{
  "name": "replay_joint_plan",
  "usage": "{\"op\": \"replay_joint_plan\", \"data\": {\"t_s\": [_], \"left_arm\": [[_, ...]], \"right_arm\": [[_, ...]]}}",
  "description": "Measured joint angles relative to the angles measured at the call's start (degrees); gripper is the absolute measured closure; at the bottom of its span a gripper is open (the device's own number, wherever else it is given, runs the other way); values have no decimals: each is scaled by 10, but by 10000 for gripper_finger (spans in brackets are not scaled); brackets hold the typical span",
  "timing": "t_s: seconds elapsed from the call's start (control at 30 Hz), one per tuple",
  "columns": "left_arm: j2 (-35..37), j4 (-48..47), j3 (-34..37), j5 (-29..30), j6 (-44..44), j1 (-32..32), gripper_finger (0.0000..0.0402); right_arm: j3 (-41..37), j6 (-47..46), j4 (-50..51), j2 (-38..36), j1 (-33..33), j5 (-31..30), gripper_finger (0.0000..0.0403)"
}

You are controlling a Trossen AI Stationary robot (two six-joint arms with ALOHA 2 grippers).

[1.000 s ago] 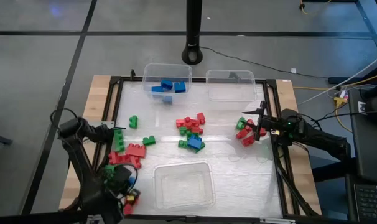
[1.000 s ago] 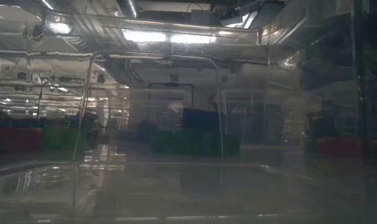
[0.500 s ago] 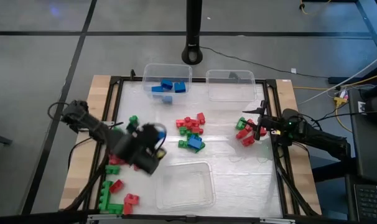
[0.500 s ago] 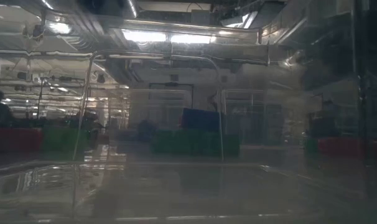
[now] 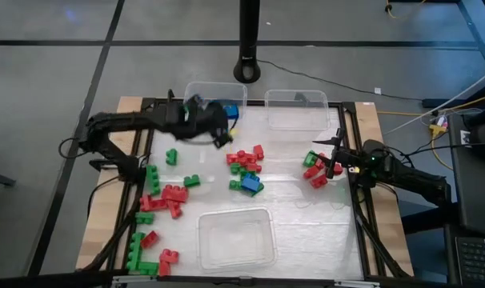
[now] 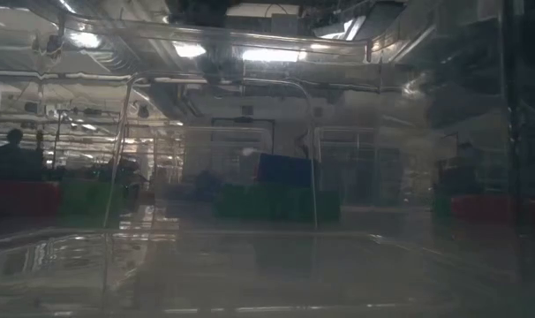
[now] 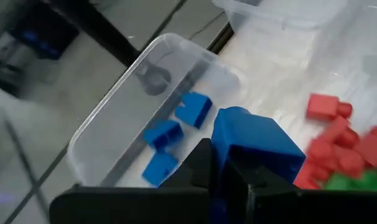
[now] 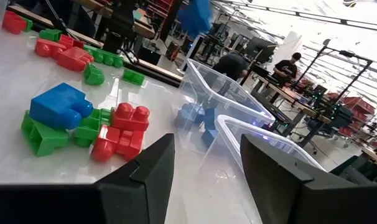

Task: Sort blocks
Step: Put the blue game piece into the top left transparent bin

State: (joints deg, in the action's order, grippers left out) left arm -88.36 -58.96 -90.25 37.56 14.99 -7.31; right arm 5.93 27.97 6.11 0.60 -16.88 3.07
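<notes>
- My left gripper (image 7: 238,174) is clamped on a blue block (image 7: 254,146), held just beside the clear bin (image 7: 107,118) that already has three blue blocks (image 7: 176,134) in it.
- Near that bin, toward the table's middle, sits a mixed cluster of red, green and blue blocks (image 5: 246,168).
- My right gripper (image 5: 326,158) has its fingers apart, held still well above a small red and green pile (image 5: 314,168), well apart from the blue bin.
- More red and green blocks (image 5: 164,196) lie along the table's left side.
- An empty bin (image 5: 235,238) sits at the front edge.
</notes>
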Motion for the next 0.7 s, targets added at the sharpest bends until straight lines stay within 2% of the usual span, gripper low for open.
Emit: {"op": "replay_joint_plan", "data": {"t_s": [0.1,0.27,0.5,0.7], "left_arm": [[-1,70,19,-82,-83,-79,396],[-3,157,53,-162,-158,-187,388],[-3,211,92,-207,-170,-273,377],[-3,220,101,-237,-169,-300,307]], "right_arm": [[0,1,0,0,0,0,217],[0,1,0,0,0,-9,217],[0,1,0,0,0,-11,217],[0,1,0,0,0,-12,217]]}}
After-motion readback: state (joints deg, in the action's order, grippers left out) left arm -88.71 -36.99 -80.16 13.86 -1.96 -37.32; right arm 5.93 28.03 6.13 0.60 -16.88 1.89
